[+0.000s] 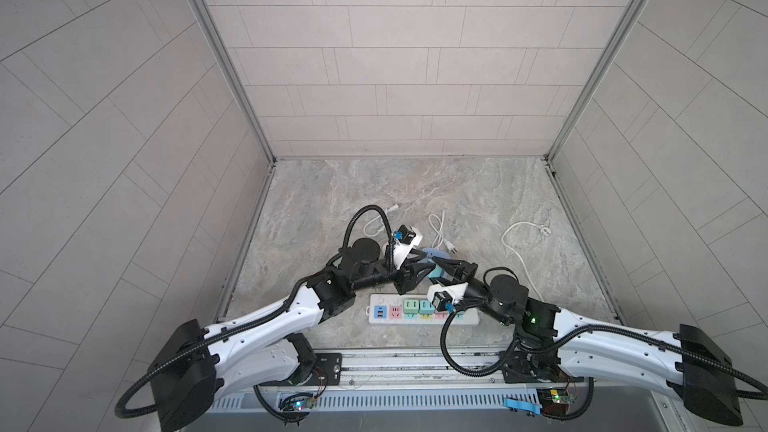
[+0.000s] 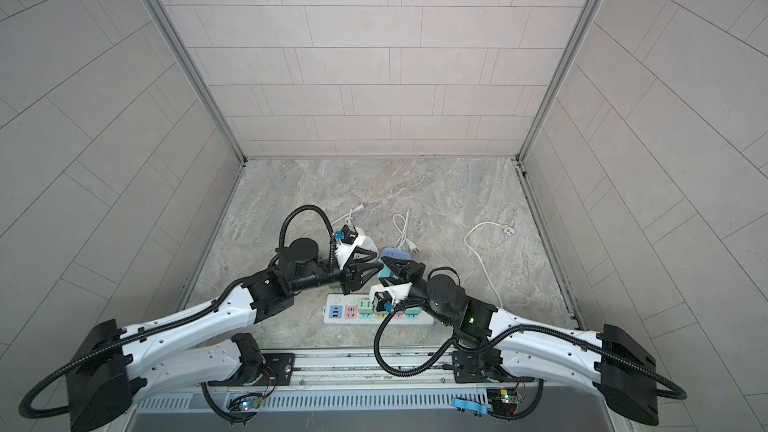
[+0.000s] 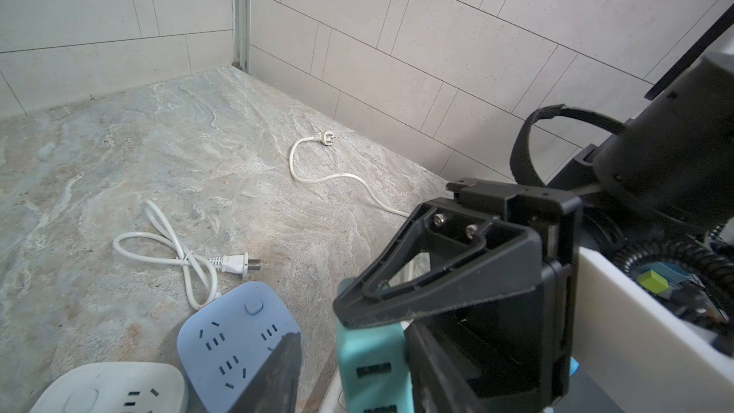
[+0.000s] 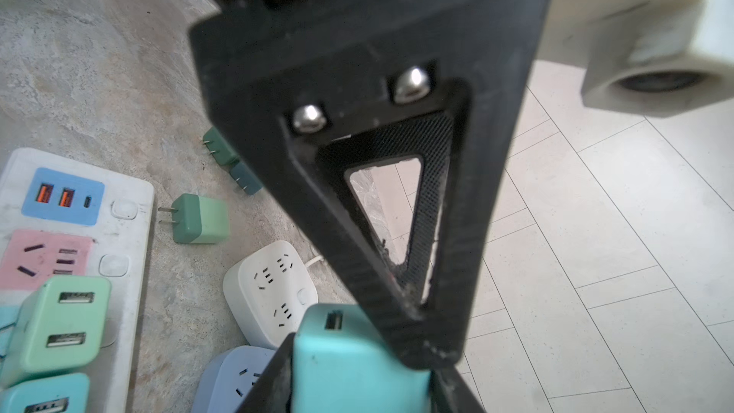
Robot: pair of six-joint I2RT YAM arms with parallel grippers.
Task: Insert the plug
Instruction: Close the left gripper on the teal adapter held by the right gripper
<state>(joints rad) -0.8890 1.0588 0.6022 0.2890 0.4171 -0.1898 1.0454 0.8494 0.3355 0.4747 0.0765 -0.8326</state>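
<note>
A teal plug [image 4: 357,367] with a USB port on its face hangs above the floor, and my right gripper [image 4: 357,385] is shut on it. It appears in both top views [image 1: 437,272] [image 2: 386,271], behind the white power strip [image 1: 382,299]. My left gripper [image 3: 353,375] meets it from the other side with its jaws astride the plug [image 3: 369,367]. One of its fingers [image 3: 449,371] lies against the plug; the other shows a gap, so it is open. The strip's pink socket [image 4: 43,256] is free. The plug's prongs are hidden.
Green [image 4: 59,323] and teal [image 4: 43,395] adapters sit in the strip. A blue square socket [image 3: 238,343] and a white one [image 4: 274,292] lie under the grippers. Loose green plugs [image 4: 200,218] [image 4: 220,148] lie by the strip. White cables [image 3: 170,240] [image 3: 317,160] trail behind.
</note>
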